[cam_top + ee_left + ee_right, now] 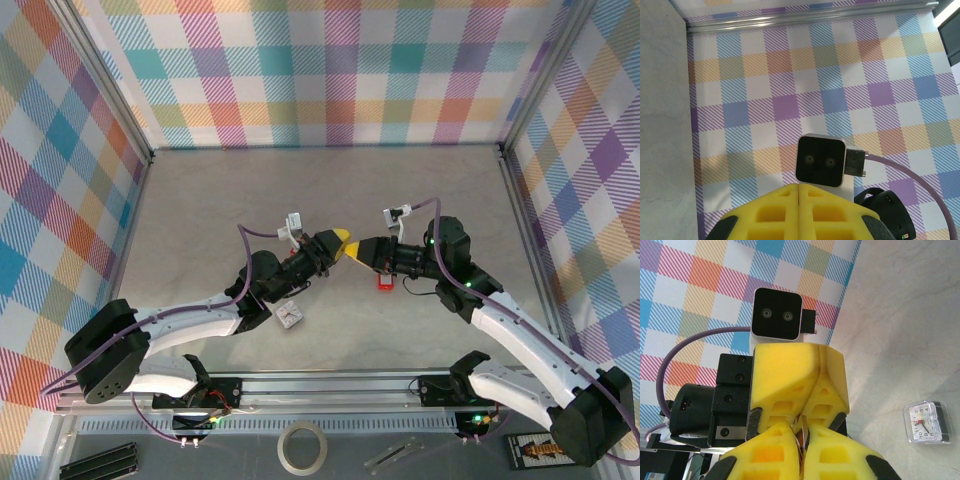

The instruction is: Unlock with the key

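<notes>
Seen from above, the 2 arms meet tip to tip over the middle of the table (pixel 200 220). The left gripper (pixel 343 238) reaches in from 8 o'clock and the right gripper (pixel 357 250) from 4 o'clock, their yellow foam ends just beside each other.

In the right wrist view, the right gripper (pixel 801 427) has its fingers pressed together on the key (pixel 801 439), a thin metal sliver standing on edge in the seam between the pads. The key points at 12 o'clock towards the left gripper (pixel 810 385). That gripper faces it head-on with its foam blocks closed flat against each other, and the key's other end is held between them.

The left wrist view shows the left gripper (pixel 799 192) the same way, its pads meeting along a straight seam.

A small red object (pixel 383 284) lies on the table at 5 o'clock from the right gripper's tip; I cannot tell what it is. A small clock (pixel 290 316) in a clear case sits at 7 o'clock from the left gripper, well apart from the red object
</notes>
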Controlling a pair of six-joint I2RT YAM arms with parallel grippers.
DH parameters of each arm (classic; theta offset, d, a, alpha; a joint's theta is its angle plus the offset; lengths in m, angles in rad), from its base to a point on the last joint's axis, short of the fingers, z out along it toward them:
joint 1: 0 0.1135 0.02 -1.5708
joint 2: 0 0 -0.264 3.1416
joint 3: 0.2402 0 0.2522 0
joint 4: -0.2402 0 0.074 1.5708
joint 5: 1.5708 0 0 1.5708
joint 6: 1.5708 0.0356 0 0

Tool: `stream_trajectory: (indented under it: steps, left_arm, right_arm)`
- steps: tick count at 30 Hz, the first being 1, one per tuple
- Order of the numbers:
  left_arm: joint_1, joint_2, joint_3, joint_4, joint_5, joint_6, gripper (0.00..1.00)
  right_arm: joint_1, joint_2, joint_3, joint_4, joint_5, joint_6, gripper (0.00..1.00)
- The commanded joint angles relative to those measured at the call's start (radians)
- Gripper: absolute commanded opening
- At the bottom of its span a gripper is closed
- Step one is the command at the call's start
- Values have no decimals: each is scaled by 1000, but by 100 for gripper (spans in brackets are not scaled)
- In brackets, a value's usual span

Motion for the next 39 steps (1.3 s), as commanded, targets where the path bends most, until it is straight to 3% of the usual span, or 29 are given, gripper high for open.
stream_trajectory:
  steps: [1, 3, 5, 7, 9, 12, 14, 17, 22, 27, 30, 39]
  left_arm:
    - [-15, 10, 20, 53, 27, 52, 0]
    - [-12, 12, 21, 54, 28, 57, 4]
    - [-3, 5, 14, 55, 21, 64, 43]
    - [24, -24, -4, 6, 0, 62, 70]
    - [58, -79, -10, -119, -15, 76, 84]
    - [91, -181, 48, -442, -54, 185, 99]
    - [95, -183, 159, -727, -70, 306, 100]
    - [99, -62, 336, -982, -22, 462, 100]
    - [68, 305, 632, -1355, 24, 689, 93]
    - [0, 586, 859, -1512, 34, 724, 87]
    - [-31, 711, 1001, -1588, 35, 722, 84]
    - [-69, 921, 1173, -1674, -20, 663, 80]
  right_arm:
    - [-1, -24, -6, 12, 0, -12, 0]
    - [-1, -37, 4, -44, 7, -33, 0]
    - [-1, -58, 19, -132, 30, -76, 0]
    - [-1, -90, 37, -255, 91, -131, 0]
    - [-1, -115, 68, -426, 173, -198, 0]
    - [-1, -142, 111, -707, 389, -282, 0]
    - [-1, -145, 115, -827, 539, -300, 0]
    - [-6, -101, 114, -943, 781, -303, 0]
    - [-71, -78, 177, -1039, 975, -323, 0]
    - [-112, -140, 250, -1091, 1012, -375, 0]
    - [-113, -170, 232, -1076, 968, -370, 0]
    - [-113, -212, 138, -982, 838, -357, 0]
